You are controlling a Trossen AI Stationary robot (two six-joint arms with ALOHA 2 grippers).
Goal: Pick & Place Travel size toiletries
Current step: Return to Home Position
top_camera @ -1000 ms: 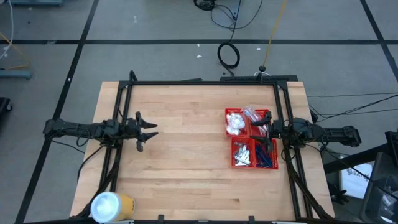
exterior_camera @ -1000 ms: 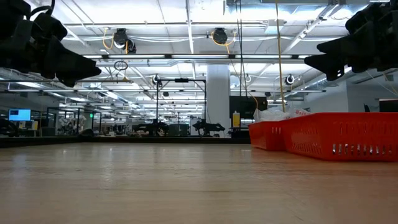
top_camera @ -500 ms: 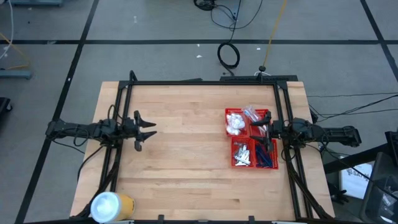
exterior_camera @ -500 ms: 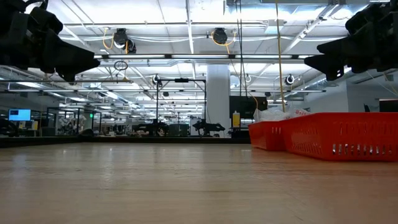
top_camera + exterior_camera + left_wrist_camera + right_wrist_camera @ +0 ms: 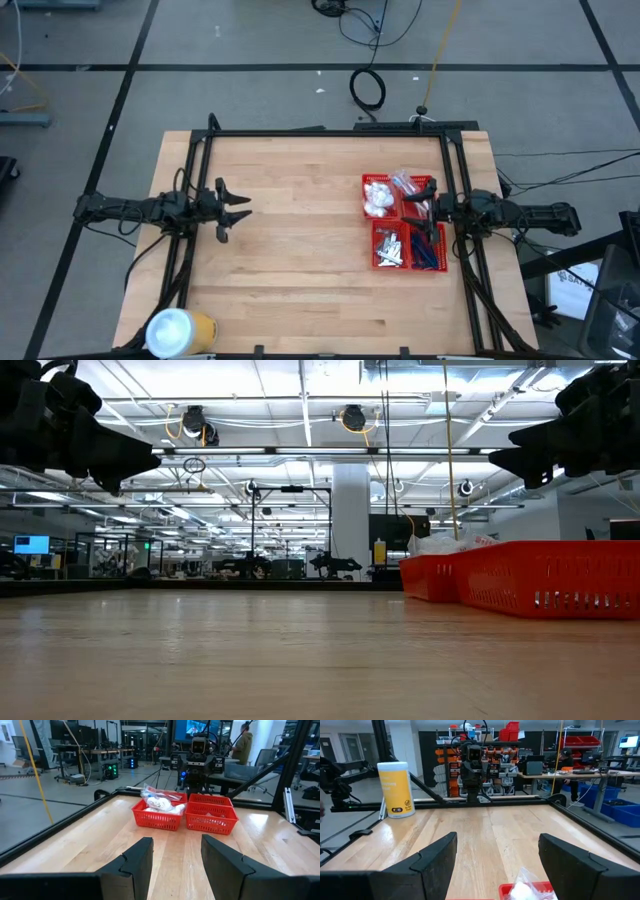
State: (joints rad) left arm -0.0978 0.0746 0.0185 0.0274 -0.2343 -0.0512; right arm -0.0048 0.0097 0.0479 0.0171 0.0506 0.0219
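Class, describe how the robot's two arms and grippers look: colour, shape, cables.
Both arms are dark, slim and jointed. The left gripper and right gripper each have two matte black, blocky fingers. Thin dark cables loop beside the left arm.

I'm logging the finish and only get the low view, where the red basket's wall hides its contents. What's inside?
Observer: From above, the red basket has four compartments: white packets, clear-wrapped packets, silver-grey pieces, blue-handled items.
Operator: Which arm is over it?
Observer: The right gripper, open, above its right-hand compartments.
Operator: And the other?
Observer: The left gripper, open, above bare wood on the table's left side.
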